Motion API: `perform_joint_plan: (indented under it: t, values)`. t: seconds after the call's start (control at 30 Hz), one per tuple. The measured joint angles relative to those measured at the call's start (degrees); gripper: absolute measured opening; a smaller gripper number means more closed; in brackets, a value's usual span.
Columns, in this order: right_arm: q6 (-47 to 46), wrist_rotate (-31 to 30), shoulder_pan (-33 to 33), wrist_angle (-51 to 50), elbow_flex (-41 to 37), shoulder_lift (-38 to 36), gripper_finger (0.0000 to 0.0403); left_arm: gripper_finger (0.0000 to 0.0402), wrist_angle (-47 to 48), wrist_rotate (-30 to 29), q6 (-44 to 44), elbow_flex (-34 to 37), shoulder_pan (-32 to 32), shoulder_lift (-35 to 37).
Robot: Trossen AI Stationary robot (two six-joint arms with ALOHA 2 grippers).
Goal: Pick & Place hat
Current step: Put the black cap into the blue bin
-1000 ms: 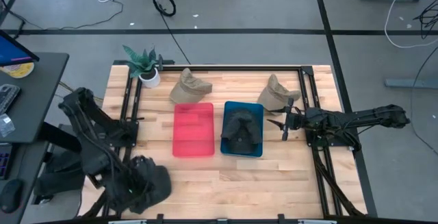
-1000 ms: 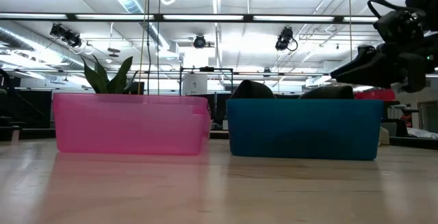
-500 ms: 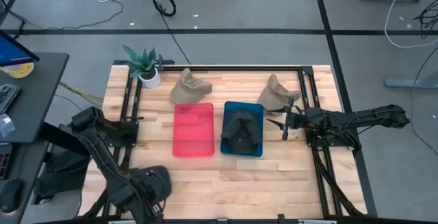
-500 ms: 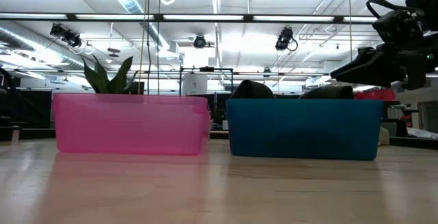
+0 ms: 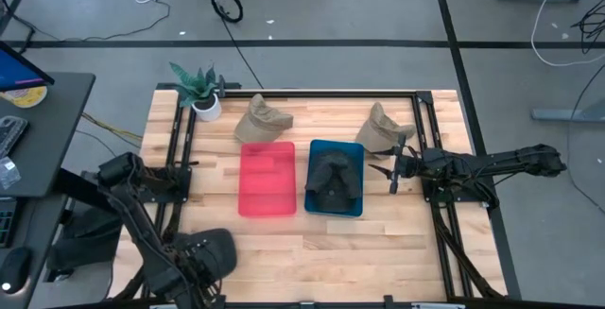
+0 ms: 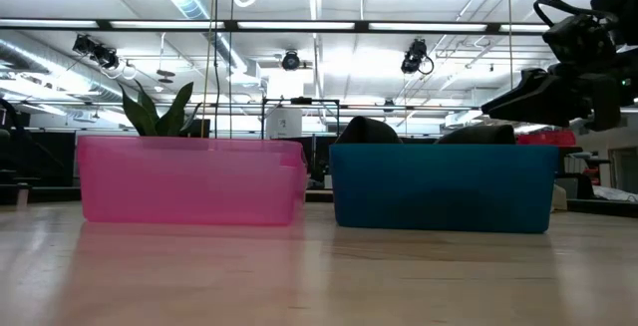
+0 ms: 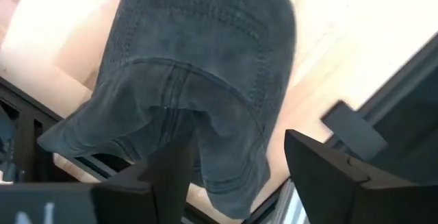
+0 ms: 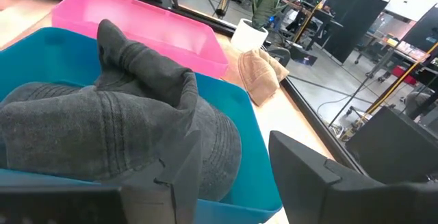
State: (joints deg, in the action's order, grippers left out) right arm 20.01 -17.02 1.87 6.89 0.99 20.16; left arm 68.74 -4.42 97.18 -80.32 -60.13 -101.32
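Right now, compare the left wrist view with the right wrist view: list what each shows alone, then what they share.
Left wrist only: a dark grey hat on the bare wooden table, with the open left gripper at its crown.

Right wrist only: a second grey hat in the blue bin, the empty pink bin, a tan hat, a potted plant.

Shared: a dark hat filling the view beyond two spread fingers; the right gripper is open too.

Pink bin, blue bin (grey hats, seemingly)

Left finger bases cut off by frame edge; dark hat crown partly hidden behind fingers.
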Motion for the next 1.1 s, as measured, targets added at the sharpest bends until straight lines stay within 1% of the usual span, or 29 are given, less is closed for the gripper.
perform_joint_plan:
  t: [0.1,0.23,0.33,0.4,0.47,0.5,0.53,0.6,0.63,0.67,0.73,0.9,1.0,1.1]
  values:
    - [0.0,0.0,0.0,0.2,0.0,0.0,0.0173,0.0239,-3.9,1.1,0.7,3.3,-0.6,0.0]
    - [0.0,0.0,0.0,0.4,0.0,0.0,0.0173,0.0234,-10.3,1.6,2.1,8.6,-0.9,-0.1]
    - [0.0,0.0,0.0,0.4,0.0,0.0,0.0173,0.0225,-11.7,1.7,4.1,11.4,-1.5,0.0]
    - [0.0,0.0,0.0,0.4,0.0,0.0,0.0173,0.0212,-12.1,1.7,4.7,12.7,-1.7,0.0]
    - [0.0,0.0,0.0,0.4,0.0,0.0,0.0173,0.0183,-13.0,2.1,3.8,13.3,-1.9,0.0]
    - [0.0,0.0,0.0,0.4,0.0,0.0,0.0173,0.0160,-13.2,2.4,2.8,13.3,-1.9,0.0]
    - [0.0,0.0,0.0,0.4,0.0,0.0,0.0173,0.0129,-13.6,2.5,1.7,13.3,-1.9,0.0]
    - [0.0,0.0,0.0,0.4,0.0,0.0,0.0173,0.0050,-14.0,2.7,-1.3,12.6,-1.9,0.0]
    - [0.0,0.0,0.0,0.4,0.0,0.0,0.0173,0.0027,-13.9,2.8,-2.7,12.0,-1.9,0.0]
    - [0.0,0.0,0.0,0.4,0.0,0.0,0.0173,0.0019,-14.1,3.1,-4.1,11.3,-1.9,0.0]
    - [0.0,0.0,0.0,0.6,0.0,0.0,0.0173,0.0010,-14.0,3.7,-6.8,9.8,-1.9,0.0]
    - [0.0,0.0,0.0,2.2,0.0,0.0,0.0173,0.0006,-11.6,2.6,-12.6,5.4,-1.9,0.0]
    - [0.0,0.0,0.0,3.7,0.0,0.0,0.0173,0.0005,-5.5,0.2,-15.1,2.3,-1.5,0.0]
    - [0.0,0.0,0.0,4.7,0.0,0.0,0.0173,0.0004,0.8,-1.0,-20.6,-0.5,-0.5,0.0]
